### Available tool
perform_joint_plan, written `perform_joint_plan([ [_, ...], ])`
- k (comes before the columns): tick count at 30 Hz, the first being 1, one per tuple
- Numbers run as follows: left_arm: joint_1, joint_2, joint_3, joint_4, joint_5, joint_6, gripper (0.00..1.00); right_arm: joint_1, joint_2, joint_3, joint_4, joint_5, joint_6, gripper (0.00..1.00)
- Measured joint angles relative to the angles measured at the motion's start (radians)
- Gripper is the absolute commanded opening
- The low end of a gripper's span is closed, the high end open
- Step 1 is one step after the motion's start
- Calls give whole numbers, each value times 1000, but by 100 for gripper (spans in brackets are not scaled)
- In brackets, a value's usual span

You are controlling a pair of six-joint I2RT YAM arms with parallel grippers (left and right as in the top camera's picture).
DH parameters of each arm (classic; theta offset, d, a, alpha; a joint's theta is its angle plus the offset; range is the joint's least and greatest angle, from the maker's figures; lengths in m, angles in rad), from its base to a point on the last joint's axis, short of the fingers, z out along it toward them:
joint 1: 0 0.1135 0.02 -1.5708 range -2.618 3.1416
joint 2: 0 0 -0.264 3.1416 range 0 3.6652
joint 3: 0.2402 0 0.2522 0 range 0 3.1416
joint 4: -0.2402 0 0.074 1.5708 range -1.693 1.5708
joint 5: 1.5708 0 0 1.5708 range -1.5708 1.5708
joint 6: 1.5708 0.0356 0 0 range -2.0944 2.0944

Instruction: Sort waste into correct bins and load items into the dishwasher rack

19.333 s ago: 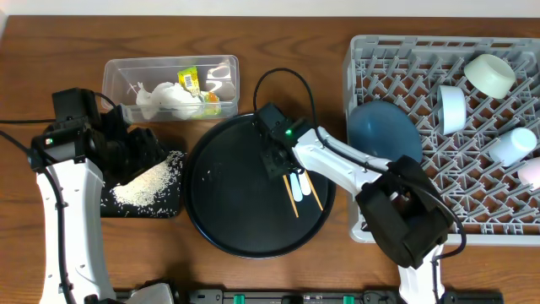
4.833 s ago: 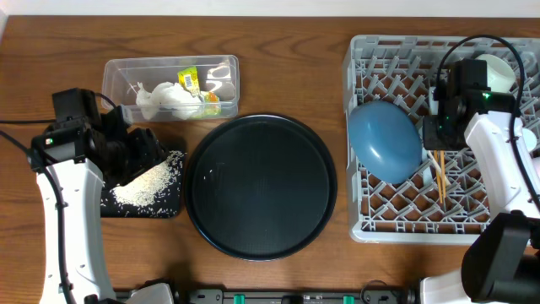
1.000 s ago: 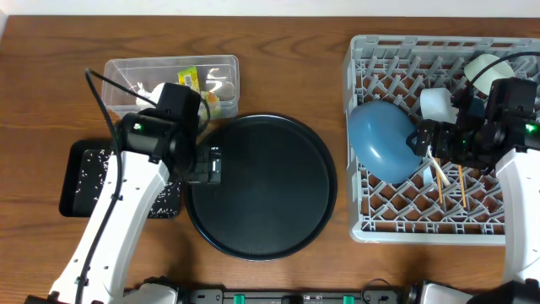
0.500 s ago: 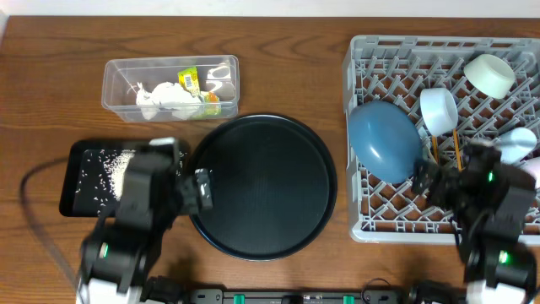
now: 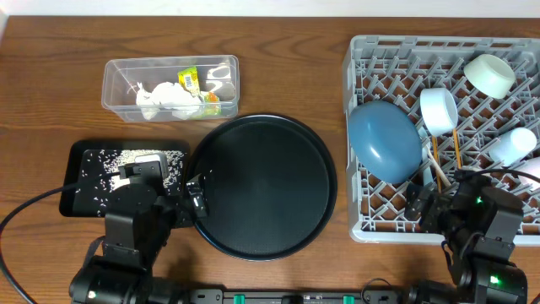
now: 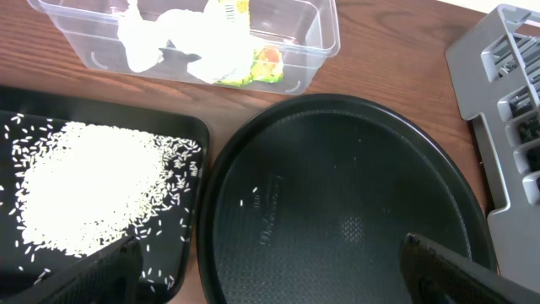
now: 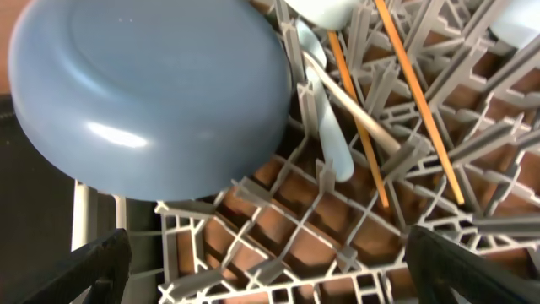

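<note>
Clear tub (image 5: pixel 170 63) rear left: crumpled napkins (image 5: pixel 160 99), yellow-green wrapper (image 5: pixel 189 81). Rice (image 5: pixel 105 158) scattered in shallow black tray (image 5: pixel 74 198). Round black tray (image 5: pixel 261 186) centre. Grey rack (image 5: pixel 384 72) right: blue bowl (image 5: pixel 384 139), white cups (image 5: pixel 439 110), chopsticks (image 5: pixel 456 143).

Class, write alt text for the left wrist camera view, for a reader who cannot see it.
A large round black tray fills the middle. Left of it, a shallow black rectangular tray holds a heap of white rice grains; behind, a clear plastic tub holds crumpled white napkins and a yellow-green wrapper. A corner of the grey rack shows at right.
</note>
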Motion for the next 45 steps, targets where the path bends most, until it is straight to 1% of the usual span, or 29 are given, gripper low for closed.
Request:
perform_joint_plan([
  [16, 0, 0, 0, 0, 0, 0, 98, 0, -8, 0, -39, 3, 0, 99],
  [19, 0, 0, 0, 0, 0, 0, 98, 0, -50, -2, -51, 3, 0, 99],
  [24, 0, 0, 0, 0, 0, 0, 98, 25, -179, -32, -40, 7, 0, 99],
  [26, 0, 0, 0, 1, 0, 0, 98, 55, -248, -71, 6, 9, -1, 99],
  [30, 0, 0, -2, 0, 0, 0, 98, 108, -394, -179, 167, 11, -1, 99],
  [33, 0, 0, -2, 0, 0, 0, 98, 127, -517, -288, 332, 15, -3, 99],
  [34, 0, 0, -3, 0, 0, 0, 98, 131, -538, -311, 362, 14, -6, 99],
  [35, 0, 0, -3, 0, 0, 0, 98, 134, -560, -349, 442, 14, -13, 99],
  [39, 0, 0, -3, 0, 0, 0, 98, 148, -572, -426, 642, 21, -56, 99],
  [41, 0, 0, -3, 0, 0, 0, 98, 160, -574, -462, 738, 26, -101, 99],
  [45, 0, 0, -3, 0, 0, 0, 98, 168, -578, -528, 856, 35, -193, 99],
])
